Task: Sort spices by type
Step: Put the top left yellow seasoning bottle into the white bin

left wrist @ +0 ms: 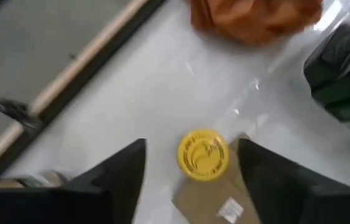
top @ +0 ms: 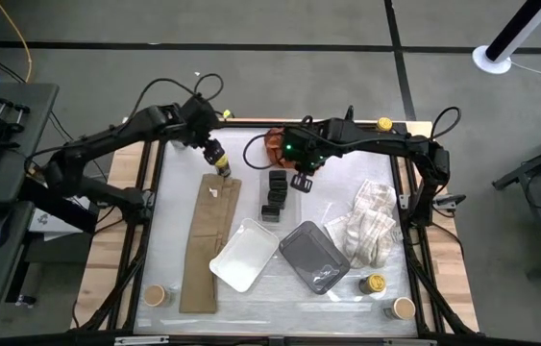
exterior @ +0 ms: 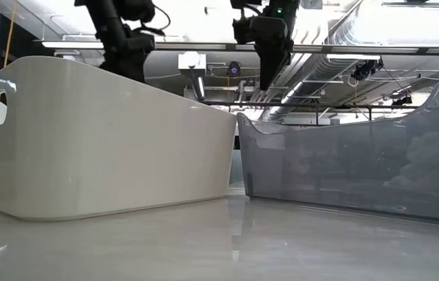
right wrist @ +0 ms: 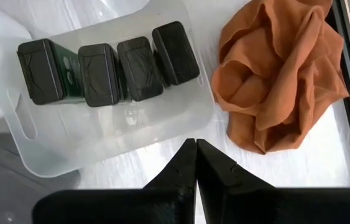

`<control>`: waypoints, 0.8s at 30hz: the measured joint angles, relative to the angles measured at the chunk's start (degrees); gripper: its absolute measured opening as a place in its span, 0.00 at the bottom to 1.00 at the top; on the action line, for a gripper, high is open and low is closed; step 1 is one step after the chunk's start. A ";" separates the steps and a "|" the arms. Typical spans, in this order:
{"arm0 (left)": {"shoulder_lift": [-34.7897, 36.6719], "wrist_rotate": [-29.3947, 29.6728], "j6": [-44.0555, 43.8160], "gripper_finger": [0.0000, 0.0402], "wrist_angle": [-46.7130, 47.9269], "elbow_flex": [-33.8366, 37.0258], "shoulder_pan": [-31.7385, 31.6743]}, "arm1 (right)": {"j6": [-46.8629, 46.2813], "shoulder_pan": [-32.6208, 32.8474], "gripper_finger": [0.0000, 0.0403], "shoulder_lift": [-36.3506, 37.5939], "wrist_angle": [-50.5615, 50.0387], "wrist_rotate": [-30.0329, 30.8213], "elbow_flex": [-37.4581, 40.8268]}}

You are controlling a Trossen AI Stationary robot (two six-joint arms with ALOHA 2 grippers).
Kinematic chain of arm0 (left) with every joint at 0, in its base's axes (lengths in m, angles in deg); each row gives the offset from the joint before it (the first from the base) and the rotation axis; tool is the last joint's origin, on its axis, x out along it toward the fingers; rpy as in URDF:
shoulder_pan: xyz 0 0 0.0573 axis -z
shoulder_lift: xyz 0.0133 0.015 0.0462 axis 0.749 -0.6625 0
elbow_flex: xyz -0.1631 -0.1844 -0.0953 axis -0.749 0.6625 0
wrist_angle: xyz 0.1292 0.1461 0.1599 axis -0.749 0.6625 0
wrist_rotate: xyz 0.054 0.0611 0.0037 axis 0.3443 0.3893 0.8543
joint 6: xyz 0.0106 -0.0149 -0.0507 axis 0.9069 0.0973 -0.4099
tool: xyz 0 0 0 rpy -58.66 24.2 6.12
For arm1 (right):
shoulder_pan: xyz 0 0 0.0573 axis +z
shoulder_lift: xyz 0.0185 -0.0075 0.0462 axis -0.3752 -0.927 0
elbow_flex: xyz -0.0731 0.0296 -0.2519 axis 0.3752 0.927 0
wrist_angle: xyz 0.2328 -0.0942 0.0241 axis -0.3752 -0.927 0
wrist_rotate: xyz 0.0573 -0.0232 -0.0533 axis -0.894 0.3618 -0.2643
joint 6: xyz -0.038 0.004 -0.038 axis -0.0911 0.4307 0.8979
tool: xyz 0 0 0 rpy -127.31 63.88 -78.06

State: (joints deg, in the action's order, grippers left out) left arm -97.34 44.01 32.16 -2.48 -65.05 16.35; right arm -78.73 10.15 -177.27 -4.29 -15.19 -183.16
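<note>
A round jar with a yellow lid (left wrist: 202, 154) stands upright at the far end of a tan strip (top: 208, 240). My left gripper (left wrist: 192, 149) hangs above it, open, one finger on either side and clear of it. Several little black boxes (right wrist: 109, 65) stand in a row in a clear tray (right wrist: 131, 134) at the table's middle. My right gripper (right wrist: 194, 144) is shut on nothing, above that tray's edge and next to the orange cloth (right wrist: 280, 74). More jars stand at the near edge: a tan-lidded one (top: 155, 295) at the left, a yellow-lidded (top: 376, 284) and a tan-lidded one (top: 403, 308) at the right.
A white tray (top: 244, 255) and a grey tray (top: 313, 255) lie near the front middle, and a checked towel (top: 366, 226) lies to their right. Another yellow-lidded jar (top: 383, 123) sits at the table's far right edge.
</note>
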 joint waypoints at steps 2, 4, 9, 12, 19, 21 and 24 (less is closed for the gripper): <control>-1.96 -2.10 -1.49 0.71 0.12 0.00 -0.27 | 0.01 0.00 0.00 0.04 0.01 0.00 0.00; -4.38 -3.21 -2.76 0.78 -0.15 0.00 -0.36 | -0.01 0.00 0.00 0.06 -0.12 0.00 0.00; -10.66 -3.17 -4.29 0.85 1.85 0.00 -0.31 | -0.95 0.05 0.00 0.08 -2.69 -0.59 0.00; -13.17 -2.82 -4.38 0.85 2.56 0.00 -0.35 | -1.97 0.67 0.00 0.08 -3.04 -0.61 0.00; -16.31 -3.08 -4.45 0.85 1.89 0.00 -0.33 | -2.54 1.92 0.00 0.08 -2.83 -0.61 0.00; -17.48 -3.08 -4.45 0.85 1.88 0.00 -0.47 | -2.89 2.01 0.00 0.08 -2.83 -0.62 0.00; -19.17 -3.14 -4.42 0.85 1.80 0.00 -0.47 | -3.09 2.19 0.00 0.08 -2.83 -0.61 0.00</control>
State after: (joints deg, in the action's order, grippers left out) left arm -116.51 40.86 27.73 -0.68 -65.05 15.89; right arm -81.82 12.34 -177.19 -7.13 -15.81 -183.16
